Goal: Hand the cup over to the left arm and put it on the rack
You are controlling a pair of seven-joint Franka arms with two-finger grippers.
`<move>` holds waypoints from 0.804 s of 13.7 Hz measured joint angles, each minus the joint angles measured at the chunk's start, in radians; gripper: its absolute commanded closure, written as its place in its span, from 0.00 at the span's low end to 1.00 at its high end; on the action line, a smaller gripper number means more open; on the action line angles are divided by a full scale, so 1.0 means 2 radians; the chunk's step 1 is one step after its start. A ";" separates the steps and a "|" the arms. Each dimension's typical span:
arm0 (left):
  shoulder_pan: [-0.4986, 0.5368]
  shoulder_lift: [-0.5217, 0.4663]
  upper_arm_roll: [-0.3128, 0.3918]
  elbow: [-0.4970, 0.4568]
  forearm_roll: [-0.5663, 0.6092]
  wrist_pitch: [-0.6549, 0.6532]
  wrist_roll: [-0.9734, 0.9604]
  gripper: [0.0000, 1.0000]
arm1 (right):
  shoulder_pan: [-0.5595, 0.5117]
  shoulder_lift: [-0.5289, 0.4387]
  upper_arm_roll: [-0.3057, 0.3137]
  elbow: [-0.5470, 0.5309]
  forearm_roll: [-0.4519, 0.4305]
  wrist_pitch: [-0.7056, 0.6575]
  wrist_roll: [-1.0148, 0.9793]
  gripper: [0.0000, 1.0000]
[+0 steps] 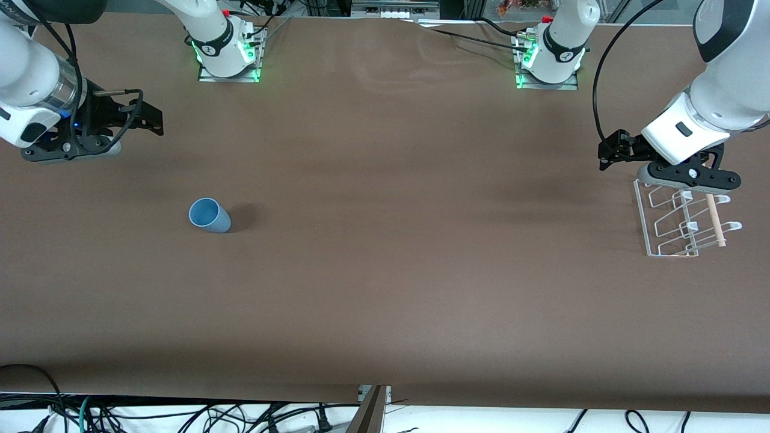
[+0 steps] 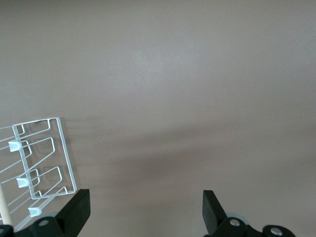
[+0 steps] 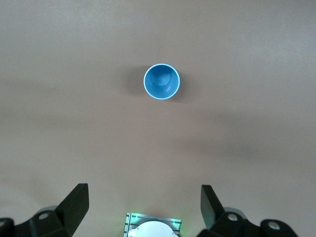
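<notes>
Upright on the table (image 1: 385,300), the cup (image 1: 209,215) awaits pickup; our right gripper (image 1: 141,114), fingers spread, must descend onto it. Our left gripper (image 1: 610,150), equally wide and empty, waits above the rack (image 1: 680,219).

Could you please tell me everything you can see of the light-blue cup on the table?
The cup is a small, plain, handleless light-blue tumbler that looks like matte plastic, slightly tapered. It stands upright, mouth up, and the right wrist view shows its inside empty. It rests alone on the brown table, toward the right arm's end, casting a soft shadow. Nothing else touches it; the right claw is open and off the cup.
</notes>
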 measured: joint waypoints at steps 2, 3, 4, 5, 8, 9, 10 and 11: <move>0.000 0.000 0.000 0.000 0.000 0.000 0.000 0.00 | 0.000 0.001 0.000 0.001 -0.001 -0.002 0.000 0.00; 0.000 0.000 0.000 0.000 0.000 0.000 0.000 0.00 | 0.000 0.001 0.000 0.001 -0.001 -0.002 0.000 0.00; 0.000 0.000 0.000 0.000 0.000 0.000 0.000 0.00 | 0.000 0.001 0.000 0.002 -0.001 -0.002 0.000 0.00; 0.000 0.000 0.000 0.000 0.000 0.000 0.000 0.00 | 0.000 0.001 0.000 0.003 -0.002 -0.002 0.000 0.00; 0.000 0.000 0.000 0.000 0.000 0.000 0.000 0.00 | 0.000 0.001 0.000 0.006 -0.002 -0.004 0.000 0.00; 0.000 0.000 0.000 0.000 0.000 0.000 0.000 0.00 | 0.000 0.001 0.001 0.006 -0.002 -0.005 0.000 0.00; 0.000 0.000 0.000 0.000 0.000 0.000 0.000 0.00 | 0.000 0.002 0.001 0.006 -0.002 -0.007 0.000 0.00; 0.000 0.000 0.000 0.000 0.000 0.000 0.000 0.00 | -0.001 0.008 -0.001 0.005 -0.003 -0.012 0.002 0.00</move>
